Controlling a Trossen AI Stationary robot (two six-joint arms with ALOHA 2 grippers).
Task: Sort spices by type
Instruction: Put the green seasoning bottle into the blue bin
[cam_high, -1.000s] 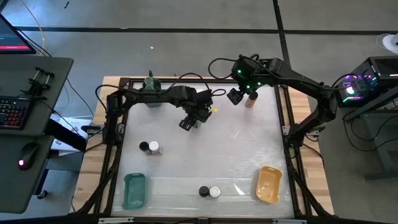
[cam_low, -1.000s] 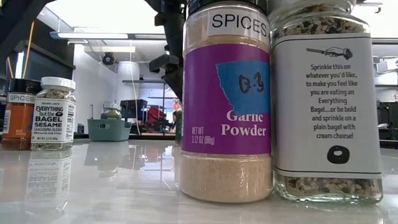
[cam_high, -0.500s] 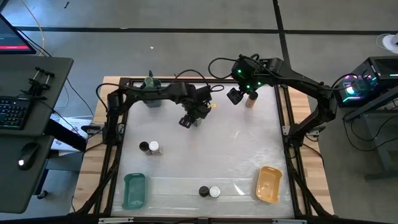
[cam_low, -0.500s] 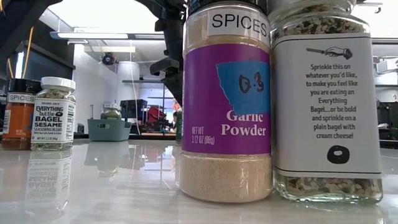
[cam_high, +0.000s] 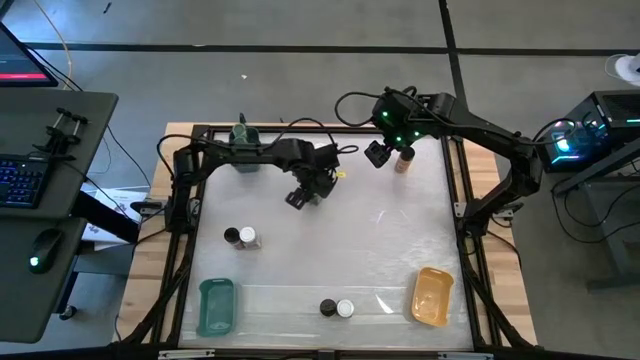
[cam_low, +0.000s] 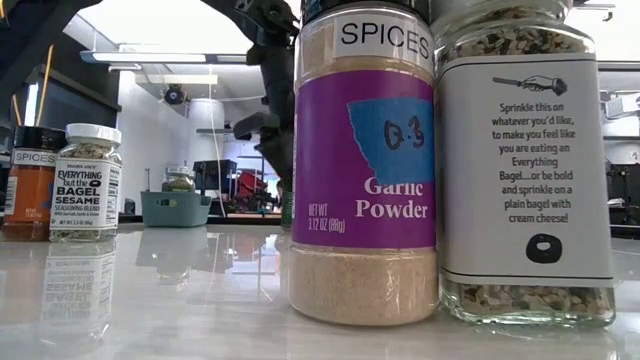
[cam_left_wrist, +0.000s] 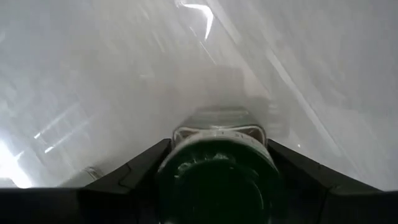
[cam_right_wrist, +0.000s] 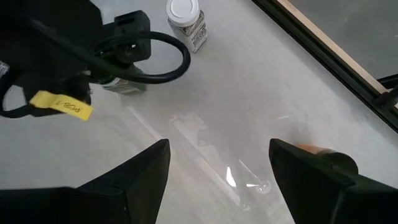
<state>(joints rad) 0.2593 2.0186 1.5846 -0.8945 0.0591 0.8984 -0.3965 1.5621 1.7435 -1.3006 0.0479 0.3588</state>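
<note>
The left hand (cam_high: 297, 197) is hanging over the middle of the white surface (cam_high: 380, 250), toward its far edge, and is open around a small glass spice jar with a dark green ribbed lid (cam_left_wrist: 214, 180), which is sitting between its two dark fingers (cam_left_wrist: 134, 171) in the left wrist view. The right hand (cam_high: 377, 155) is waiting near the far edge with its fingers apart and nothing between them, just beside a brown-lidded jar (cam_high: 403, 160).

Sorting looks barely begun, as far as I can judge. A black-lidded jar and a white-lidded jar (cam_high: 240, 237) are standing touching near the left edge, and another black and white pair (cam_high: 337, 308) is sitting at the near edge, so unlike types are standing mixed together. The teal rectangular tray (cam_high: 216, 305) in the near left corner and the orange one (cam_high: 432, 296) in the near right corner are holding nothing. At least seven jars are showing, so most of the grouping appears left to do.
</note>
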